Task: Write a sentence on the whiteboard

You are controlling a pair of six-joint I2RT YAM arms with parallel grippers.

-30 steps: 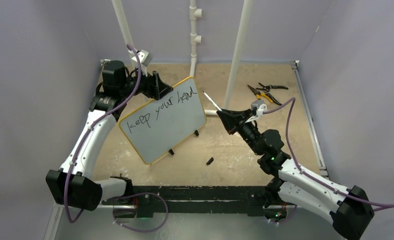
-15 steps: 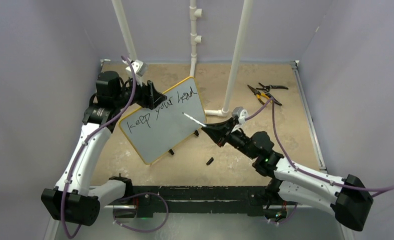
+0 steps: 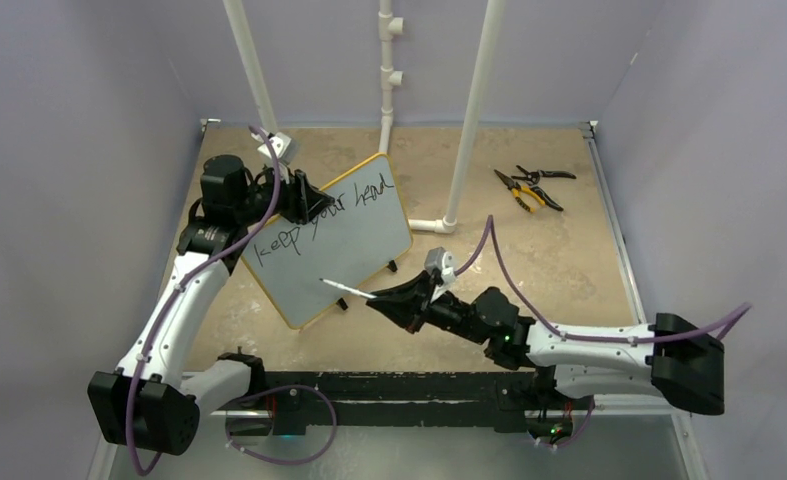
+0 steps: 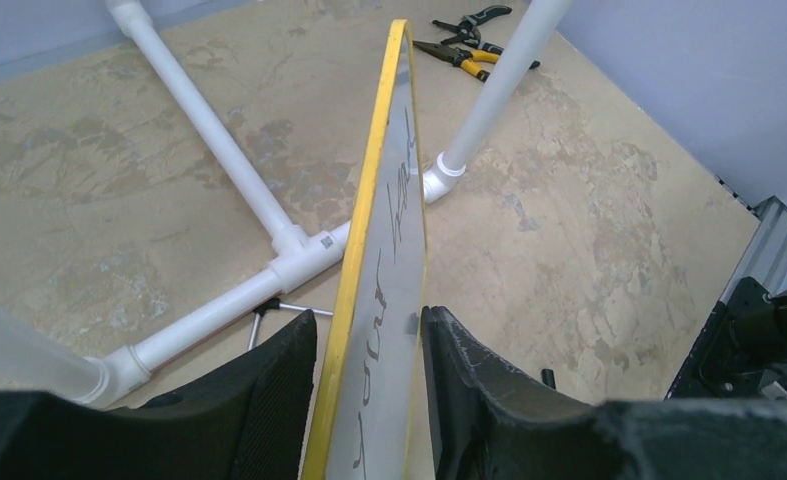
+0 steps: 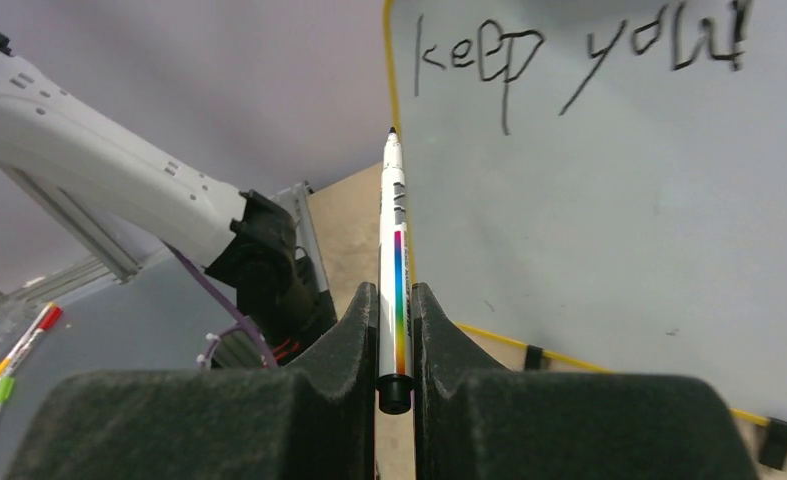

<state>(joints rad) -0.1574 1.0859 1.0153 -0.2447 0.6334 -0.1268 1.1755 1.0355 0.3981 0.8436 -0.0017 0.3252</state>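
Observation:
The whiteboard (image 3: 354, 250) leans on its black feet, yellow-framed, left of the table's middle. The sentence (image 3: 319, 218) on it reads "keep your head" in black along the top; "keep your" (image 5: 569, 50) fills the right wrist view. My left gripper (image 3: 304, 200) straddles the board's upper left edge (image 4: 369, 230), one finger (image 4: 269, 400) behind the frame and the other against the face. My right gripper (image 3: 394, 297) is shut on a white marker (image 3: 347, 289) with a rainbow stripe (image 5: 397, 270). Its black tip points at the blank lower left of the board, below "keep"; contact is unclear.
White PVC pipes (image 3: 466, 120) stand behind the board, with a floor run (image 4: 229, 160) beside it. Yellow-handled pliers and cutters (image 3: 529, 187) lie at the back right. A small black cap (image 4: 547, 377) lies on the tabletop. Several coloured markers (image 5: 9, 370) lie off the table's near edge.
My right arm swung down and left, carrying the marker from the board's right edge to its lower left. The left jaws narrowed onto the board's edge.

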